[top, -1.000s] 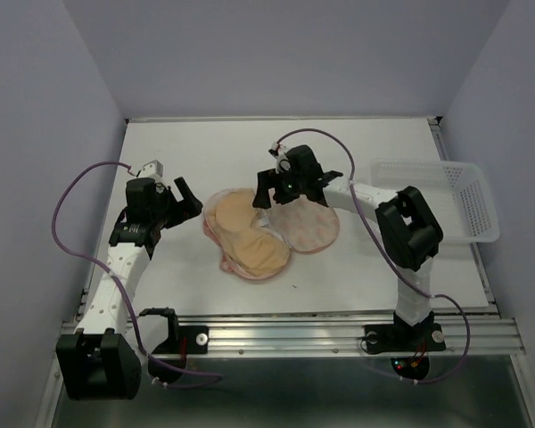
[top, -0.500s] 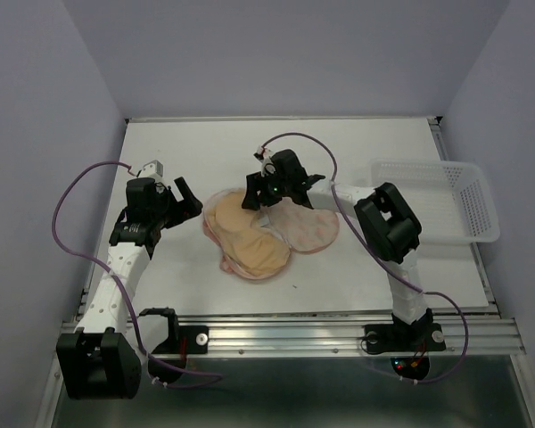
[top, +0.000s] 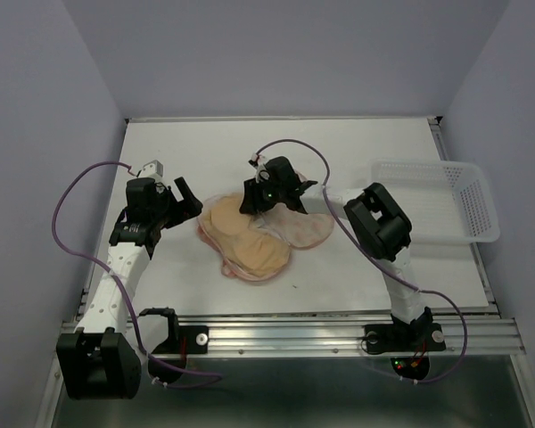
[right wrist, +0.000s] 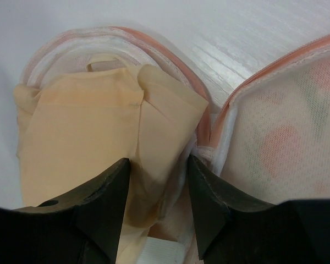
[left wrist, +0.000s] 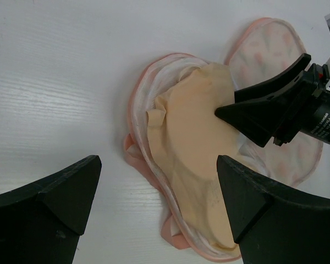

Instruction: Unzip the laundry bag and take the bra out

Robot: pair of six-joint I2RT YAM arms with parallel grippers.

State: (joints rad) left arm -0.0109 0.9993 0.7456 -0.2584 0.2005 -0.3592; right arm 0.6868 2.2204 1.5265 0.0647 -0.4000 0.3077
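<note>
The laundry bag (top: 310, 228) lies unzipped and folded open mid-table, its patterned mesh flap (right wrist: 275, 137) turned out to the right. The tan bra (top: 241, 235) rests bare on the bag's other half (left wrist: 137, 110). My right gripper (top: 255, 203) reaches down at the bra's (right wrist: 77, 137) right edge. Its jaws (right wrist: 158, 162) straddle a raised fold of the tan fabric, partly open, with a gap still between them. My left gripper (top: 189, 198) hovers wide open just left of the bag, holding nothing; in the left wrist view the bra (left wrist: 195, 143) shows between its fingers (left wrist: 60, 198).
A clear mesh basket (top: 446, 201) stands at the table's right edge. The bag's pink zip edge (left wrist: 137, 157) curls out on the white tabletop (top: 357, 152).
My right gripper has moved left across the open flap onto the bra's edge, and its jaws have narrowed around the fold. The left arm has not moved.
</note>
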